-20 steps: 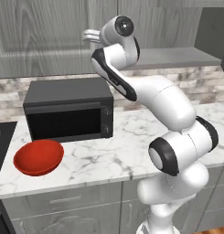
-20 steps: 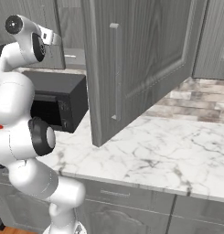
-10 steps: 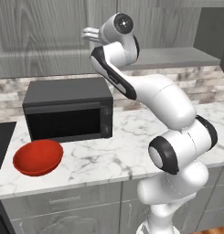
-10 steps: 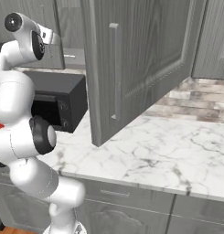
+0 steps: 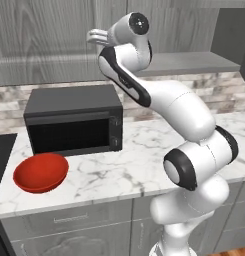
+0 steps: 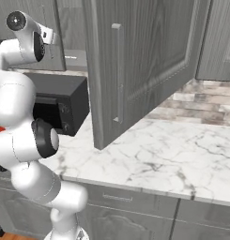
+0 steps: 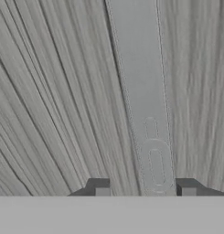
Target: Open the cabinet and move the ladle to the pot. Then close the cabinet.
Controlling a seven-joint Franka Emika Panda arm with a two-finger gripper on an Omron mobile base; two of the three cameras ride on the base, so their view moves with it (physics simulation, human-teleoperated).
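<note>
- Your two-finger gripper (image 7: 145, 191) is up at the handle on the closed left door of the tall grey wood-grain cabinet (image 6: 149, 61); its right door is swung wide open over the counter in the right base view.
- In the hand view, the slim silvery metal door handle lies on the wood-grain surface, with its long bar running toward the space between the two dark fingertips (image 7: 102, 189).
- You can see a gap on either side of the door handle, so the jaws are apart and not gripping it.
- On the white marble counter (image 5: 124, 165) stand a black microwave (image 5: 74, 119) and, in front of it, a wide red bowl (image 5: 41, 172).
</note>
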